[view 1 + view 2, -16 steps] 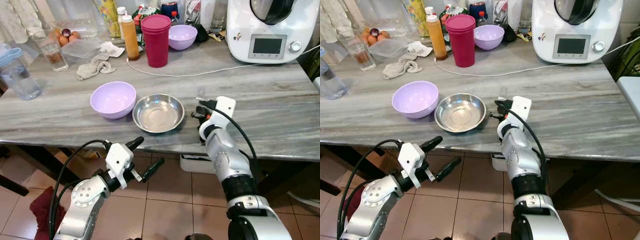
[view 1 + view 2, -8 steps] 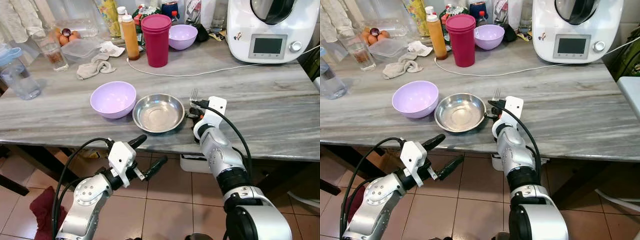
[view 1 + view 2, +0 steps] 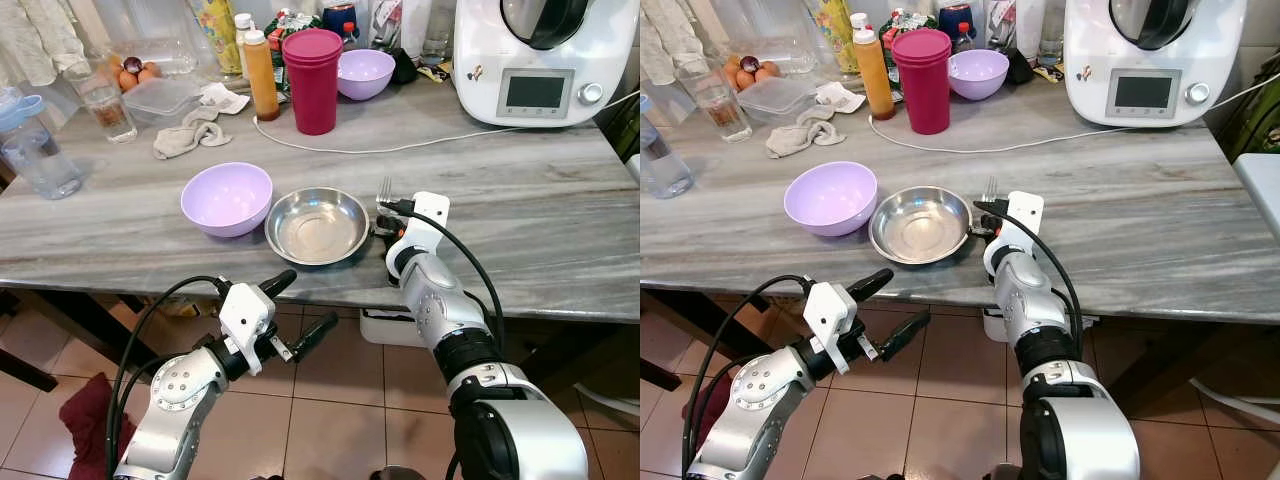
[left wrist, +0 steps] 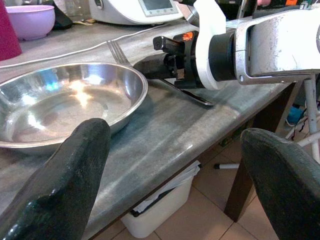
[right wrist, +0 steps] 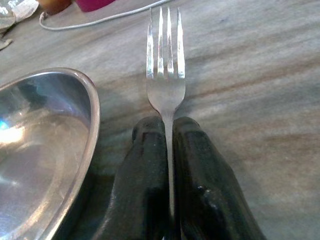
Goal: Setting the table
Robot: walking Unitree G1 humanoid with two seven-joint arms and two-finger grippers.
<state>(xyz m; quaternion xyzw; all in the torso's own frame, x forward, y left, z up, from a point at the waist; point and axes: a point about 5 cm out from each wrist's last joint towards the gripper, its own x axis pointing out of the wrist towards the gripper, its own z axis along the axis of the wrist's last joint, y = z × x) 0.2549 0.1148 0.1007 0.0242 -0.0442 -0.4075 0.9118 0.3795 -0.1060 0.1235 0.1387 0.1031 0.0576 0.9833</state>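
A steel bowl (image 3: 317, 225) sits near the front edge of the grey marble table (image 3: 560, 230), with a purple bowl (image 3: 226, 198) touching its left side. My right gripper (image 3: 392, 215) rests low on the table just right of the steel bowl, shut on a fork (image 5: 166, 60). The fork's handle is pinched between the fingers (image 5: 145, 165) and its tines (image 3: 384, 188) point away from me. My left gripper (image 3: 304, 300) hangs open in front of the table's front edge, holding nothing and facing the steel bowl (image 4: 65, 100).
At the back stand a red tumbler stack (image 3: 313, 80), an orange bottle (image 3: 262, 75), a second purple bowl (image 3: 364, 72) and a white kitchen appliance (image 3: 540, 55) with its cable (image 3: 400, 147). A cloth (image 3: 190, 135), a glass (image 3: 105, 105) and a water jug (image 3: 35, 150) are at left.
My right gripper has moved left with the fork, closer to the steel bowl, then held nearly still. The left arm has drifted slightly right.
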